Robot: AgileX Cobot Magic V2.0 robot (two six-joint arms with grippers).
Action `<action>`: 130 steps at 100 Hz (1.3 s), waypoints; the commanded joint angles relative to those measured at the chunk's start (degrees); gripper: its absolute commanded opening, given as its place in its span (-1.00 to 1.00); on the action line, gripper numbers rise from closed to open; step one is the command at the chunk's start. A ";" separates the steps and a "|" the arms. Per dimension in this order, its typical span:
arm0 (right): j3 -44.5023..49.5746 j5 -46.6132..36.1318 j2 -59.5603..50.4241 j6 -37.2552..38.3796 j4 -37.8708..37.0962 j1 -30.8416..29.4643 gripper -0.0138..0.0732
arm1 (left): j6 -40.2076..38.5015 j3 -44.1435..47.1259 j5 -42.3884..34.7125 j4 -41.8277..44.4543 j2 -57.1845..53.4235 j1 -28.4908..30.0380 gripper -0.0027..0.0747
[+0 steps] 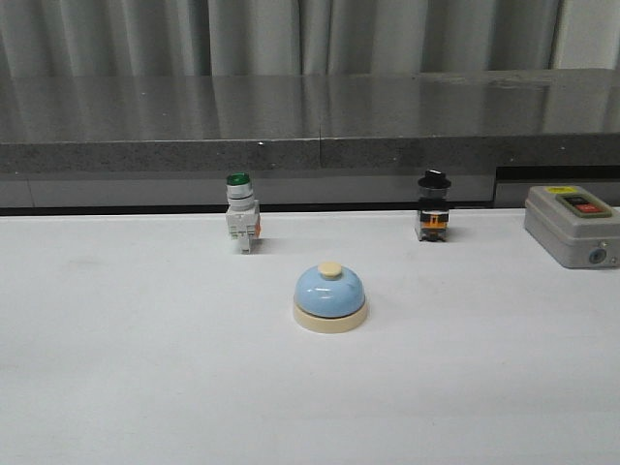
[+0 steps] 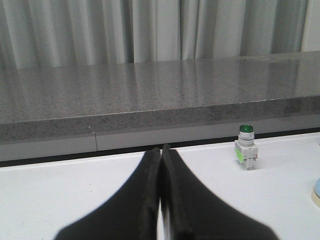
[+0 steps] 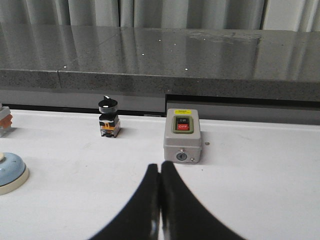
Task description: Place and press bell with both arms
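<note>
The light-blue bell [image 1: 330, 296] with a cream base and cream button stands upright in the middle of the white table. Its edge shows in the left wrist view [image 2: 317, 192] and in the right wrist view [image 3: 11, 172]. Neither arm shows in the front view. My left gripper [image 2: 161, 149] is shut and empty, low over the table, well to the left of the bell. My right gripper [image 3: 160, 165] is shut and empty, to the right of the bell and in front of the grey switch box.
A green-capped white switch [image 1: 241, 213] stands behind the bell to the left, a black-capped switch [image 1: 433, 206] behind to the right. A grey switch box [image 1: 572, 225] sits at the far right. A grey stone ledge [image 1: 310, 126] runs along the table's back.
</note>
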 commanded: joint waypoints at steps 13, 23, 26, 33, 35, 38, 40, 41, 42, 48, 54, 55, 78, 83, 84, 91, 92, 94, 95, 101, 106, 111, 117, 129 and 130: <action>-0.82 -4.87 -1.00 -0.23 -0.29 -0.38 -0.82 | -0.55 1.29 -4.11 0.00 -3.25 0.16 -0.98; -0.82 -4.87 -1.00 -0.23 -0.29 -0.38 -0.82 | -0.55 1.91 -3.87 0.00 -3.25 0.16 -0.98; -0.82 -4.87 -1.00 -0.23 -0.29 -0.38 -0.82 | -0.55 2.07 -3.87 0.00 -3.25 0.16 -0.98; -0.82 -4.87 -1.00 -0.23 -0.29 -0.38 -0.82 | -0.55 2.58 -3.73 0.00 -3.25 0.16 -0.98; -0.82 -4.87 -1.00 -0.23 -0.29 -0.38 -0.82 | -0.55 2.58 -3.42 0.00 -3.25 0.16 -0.98; -0.82 -4.87 -1.00 -0.23 -0.29 -0.38 -0.82 | -0.55 2.58 -3.20 0.00 -3.25 0.16 -0.98; -0.82 -4.87 -1.00 -0.23 -0.29 -0.38 -0.82 | -0.55 2.58 -3.20 0.00 -3.25 0.16 -0.98; -0.82 -4.87 -1.00 -0.23 -0.29 -0.38 -0.82 | -0.55 2.58 -3.20 0.00 -3.25 0.16 -0.98; -0.82 -4.87 -1.00 -0.23 -0.29 -0.38 -0.82 | -0.55 2.58 -3.20 0.00 -3.25 0.16 -0.98; -0.82 -4.87 -1.00 -0.23 -0.29 -0.38 -0.82 | -0.55 2.58 -3.20 0.00 -3.25 0.16 -0.98; -0.82 -4.87 -1.00 -0.23 -0.29 -0.38 -0.82 | -0.55 2.58 -3.20 0.00 -3.25 0.16 -0.98; -0.82 -4.87 -1.00 -0.23 -0.29 -0.38 -0.82 | -0.55 2.58 -3.20 0.00 -3.25 0.16 -0.98; -0.82 -4.87 -1.00 -0.23 -0.29 -0.38 -0.82 | -0.55 2.58 -3.20 -0.40 -3.25 0.16 -0.98; -0.82 -4.87 -1.00 -0.23 -0.29 -0.38 -0.82 | -0.55 2.58 -3.20 -0.40 -3.25 0.16 -0.98; -0.82 -4.87 -1.00 -0.23 -0.29 -0.38 -0.82 | -0.55 2.58 -3.20 -0.40 -3.25 0.16 -0.98; -0.82 -4.87 -1.00 -0.23 -0.29 -0.38 -0.82 | -0.55 2.58 -3.20 -0.40 -3.25 0.16 -0.98; -0.82 -4.87 -1.00 -0.23 -0.29 -0.38 -0.82 | -0.55 2.58 -3.20 -0.40 -3.25 0.16 -0.98; -0.82 -4.87 -1.00 -0.23 -0.29 -0.38 -0.82 | -0.55 2.58 -3.20 -0.40 -3.25 0.16 -0.98; -0.82 -4.87 -1.00 -0.23 -0.29 -0.38 -0.82 | -0.55 2.58 -3.20 -0.40 -3.25 0.16 -0.98; -0.82 -4.87 -1.00 -0.23 -0.29 -0.38 -0.82 | -0.55 2.58 -3.20 -0.40 -3.25 0.16 -0.98; -0.82 -4.87 -1.00 -0.23 -0.29 -0.38 -0.82 | -0.55 2.58 -3.20 -0.40 -3.25 0.16 -0.98; -0.82 -4.87 -1.00 -0.23 -0.29 -0.38 -0.82 | -0.55 2.58 -3.20 -0.40 -3.25 0.16 -0.98; -0.82 -4.87 -1.00 -0.23 -0.29 -0.38 -0.82 | -0.55 2.58 -3.20 -0.40 -3.25 0.16 -0.98; -0.82 -4.87 -1.00 -0.23 -0.29 -0.38 -0.82 | -0.55 2.58 -3.20 -0.40 -3.25 0.16 -0.98; -0.82 -4.87 -1.00 -0.23 -0.29 -0.38 -0.82 | -0.55 2.58 -3.20 -0.40 -3.25 0.16 -0.98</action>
